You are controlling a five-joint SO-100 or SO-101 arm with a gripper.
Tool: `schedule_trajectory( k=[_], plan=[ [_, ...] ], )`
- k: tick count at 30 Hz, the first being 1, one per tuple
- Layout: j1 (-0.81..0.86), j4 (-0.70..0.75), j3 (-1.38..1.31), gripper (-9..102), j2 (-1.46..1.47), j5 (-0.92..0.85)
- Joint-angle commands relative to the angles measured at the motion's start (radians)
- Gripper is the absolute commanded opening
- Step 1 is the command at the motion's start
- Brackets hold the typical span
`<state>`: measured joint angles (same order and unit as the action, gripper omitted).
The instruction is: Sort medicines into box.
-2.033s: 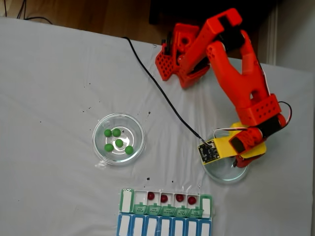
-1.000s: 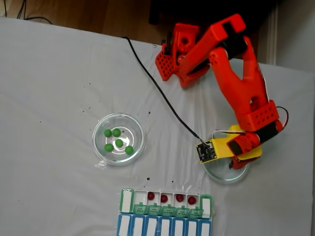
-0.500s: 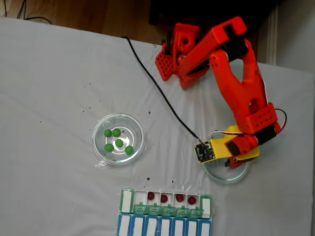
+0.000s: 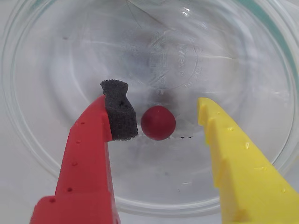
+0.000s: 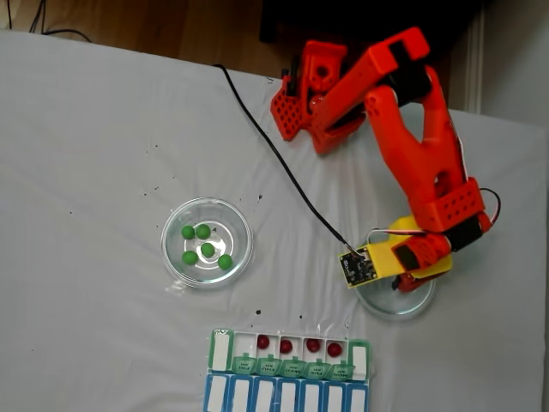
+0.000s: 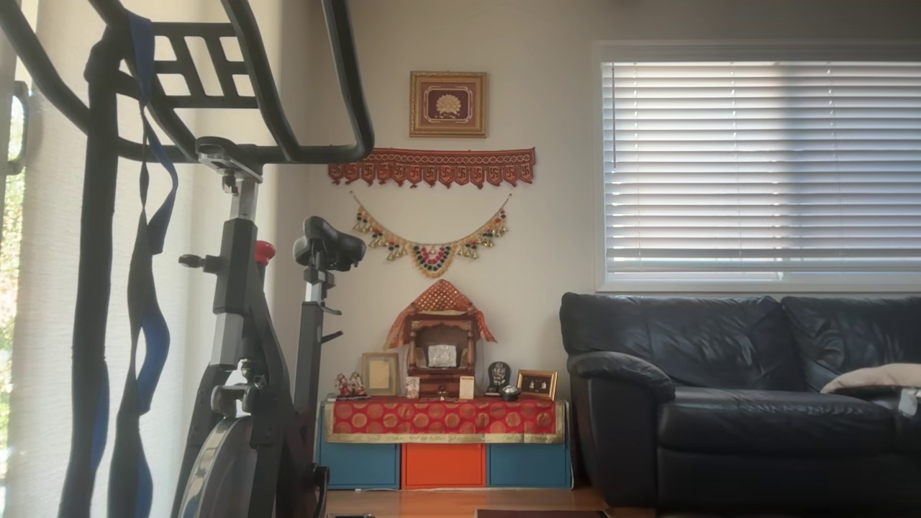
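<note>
My claw (image 4: 159, 109) is open wide, holding nothing, its foam pad just left of the dark red ball (image 4: 158, 122) in the glass dish (image 4: 46, 154). I should close squarely and gently so it cannot roll off. Since two seconds ago I have shifted slightly left over the dish.

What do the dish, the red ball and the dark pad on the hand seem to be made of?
Wrist view: the dish looks like clear glass or hard plastic, glossy, with embossed lettering in its base. The red ball is smooth with a soft sheen; material unclear. The dark pad looks like porous matte foam.
</note>
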<state>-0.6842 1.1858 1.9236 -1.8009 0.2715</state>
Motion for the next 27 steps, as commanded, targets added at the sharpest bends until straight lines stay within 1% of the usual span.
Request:
schedule_trajectory(
  k=[1, 14, 19, 27],
  plan=[
    [-0.031, 0.014, -0.011, 24, -0.077, 0.005],
    [-0.015, 0.054, -0.044, 22, -0.046, 0.014],
    [-0.011, 0.095, -0.086, 22, -0.043, 0.014],
    [0.003, 0.107, -0.103, 22, -0.026, 0.012]
  ],
)
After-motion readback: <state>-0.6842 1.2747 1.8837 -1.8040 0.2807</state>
